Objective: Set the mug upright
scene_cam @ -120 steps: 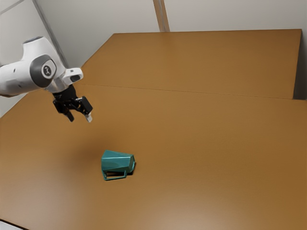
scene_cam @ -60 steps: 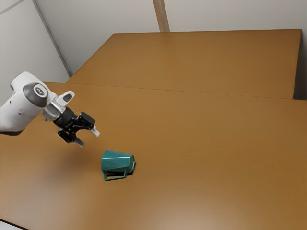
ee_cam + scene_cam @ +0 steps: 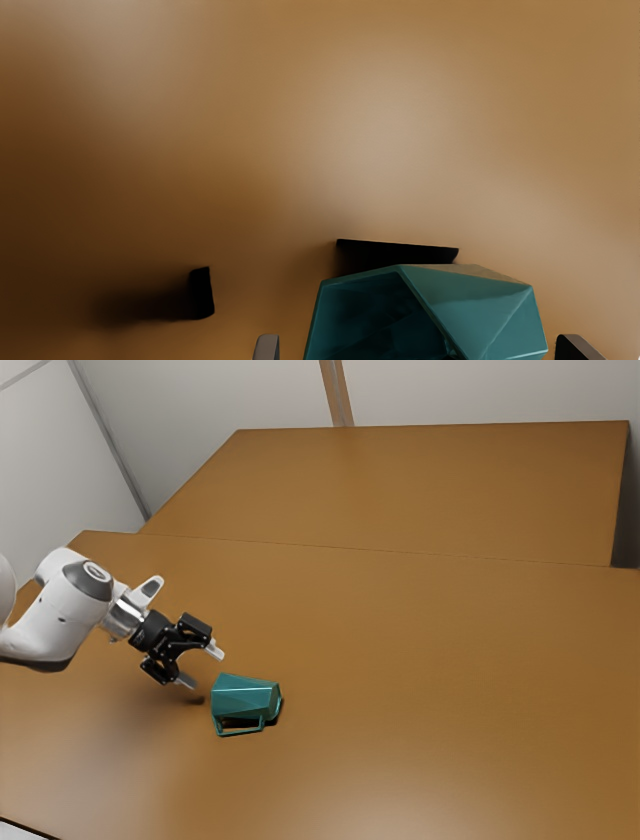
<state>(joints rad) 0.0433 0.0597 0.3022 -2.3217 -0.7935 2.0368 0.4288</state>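
We have our jaws [image 3: 201,666] spread wide. Near them, toward the exterior view's right, the blue-green mug [image 3: 244,697] lies tipped over on the tabletop [image 3: 420,690]. Our white arm [image 3: 58,618] wears a tiny round badge [image 3: 97,571].

Mug [image 3: 240,697]: teal, darker inside
Table [image 3: 400,660]: orange-brown with pale sheen
Arm [image 3: 45,625]: white, dark grey bands
Gripper [image 3: 201,666]: black
Fingertips [image 3: 216,651]: light grey
Wall [image 3: 480,390]: pale grey
Strip [image 3: 329,395]: brown, grey line

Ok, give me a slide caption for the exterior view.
Open end effector close beside a teal mug lying on its side on a brown table.
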